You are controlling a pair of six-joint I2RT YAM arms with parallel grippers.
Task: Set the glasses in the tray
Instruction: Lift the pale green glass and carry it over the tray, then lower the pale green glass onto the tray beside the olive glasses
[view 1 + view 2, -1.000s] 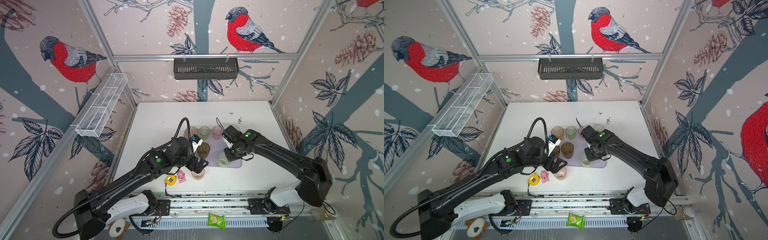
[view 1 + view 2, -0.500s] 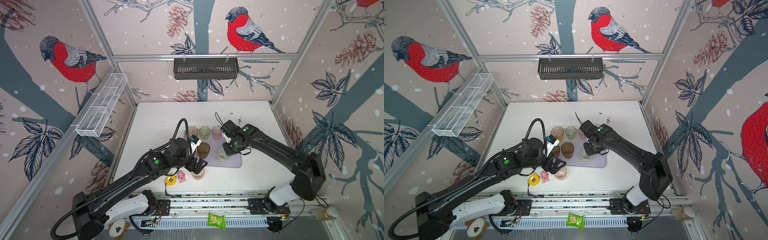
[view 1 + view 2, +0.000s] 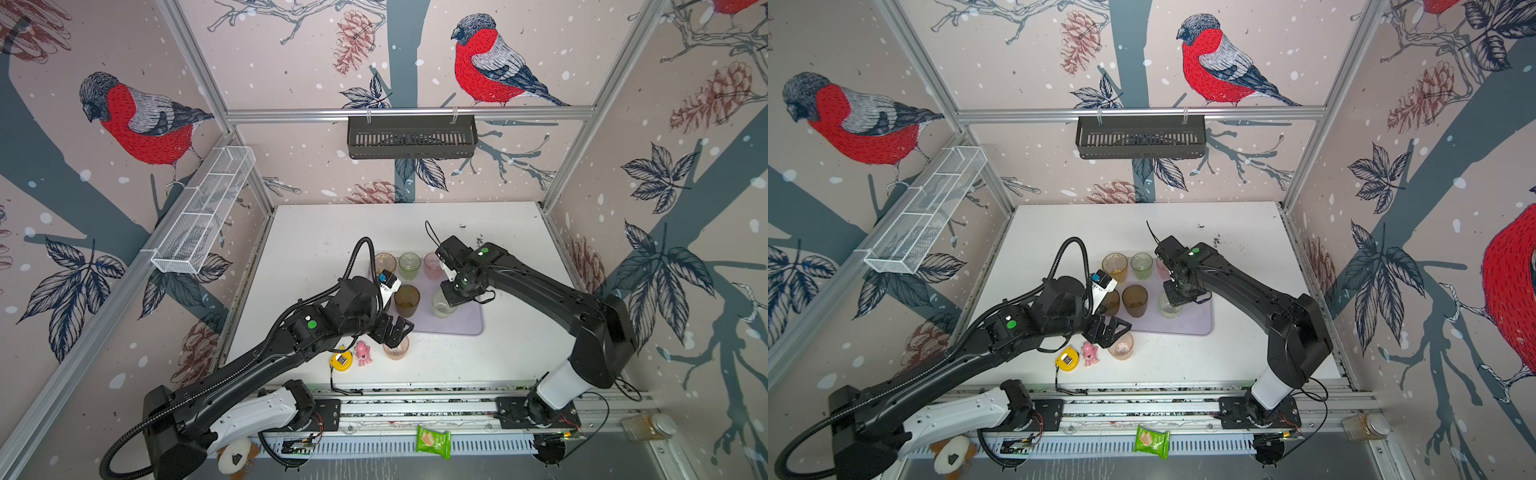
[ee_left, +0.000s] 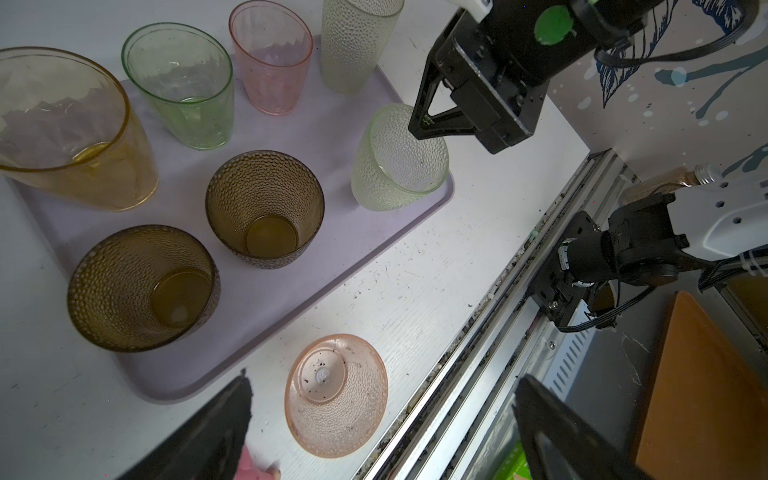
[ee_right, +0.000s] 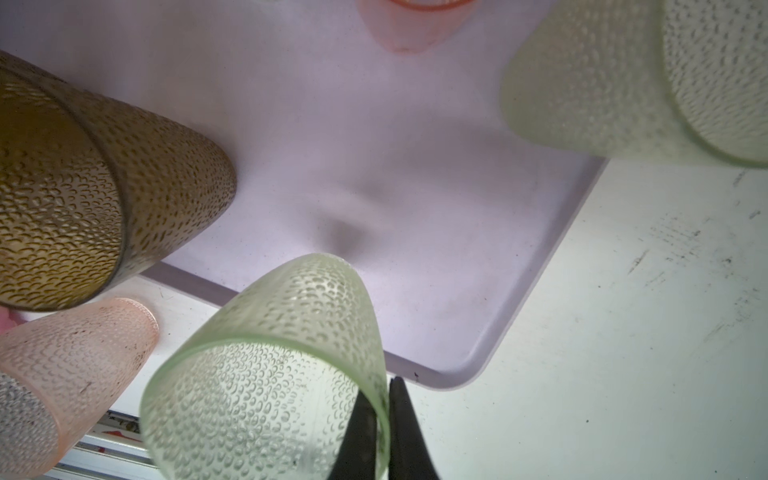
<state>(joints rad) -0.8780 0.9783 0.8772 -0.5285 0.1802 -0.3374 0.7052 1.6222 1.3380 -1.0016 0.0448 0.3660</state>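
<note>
Left pincer [image 3: 395,332]: spread fully wide, holding nothing. A pink dimpled plastic tumbler [image 4: 336,395] stands upright on the white tabletop [image 4: 415,291] right under it, framed between the two fingers, with no contact visible. It sits just outside the edge of the pale-lavender flat rectangular tray [image 4: 353,232].

Ahead of that pincer, six stand upright on the tray. Closest are a brown dimpled tumbler [image 4: 141,286] and a second brown dimpled one [image 4: 264,208]. Farther off are an amber smooth tumbler [image 4: 70,137], a pale green smooth tumbler [image 4: 183,83], a pink smooth tumbler [image 4: 270,58] and a tall frosted whitish tumbler [image 4: 357,41].

Right pincer [image 4: 420,124]: clamped on the rim of a pale green dimpled tumbler [image 4: 399,162], one finger inside, one outside. The tumbler hangs tilted beneath it over a tray corner; can't tell if its base touches the tray.

Progress, my read: six placed, the seventh being set down. Only the pink dimpled one is left, and the left pincer looks lined up for it.
</note>
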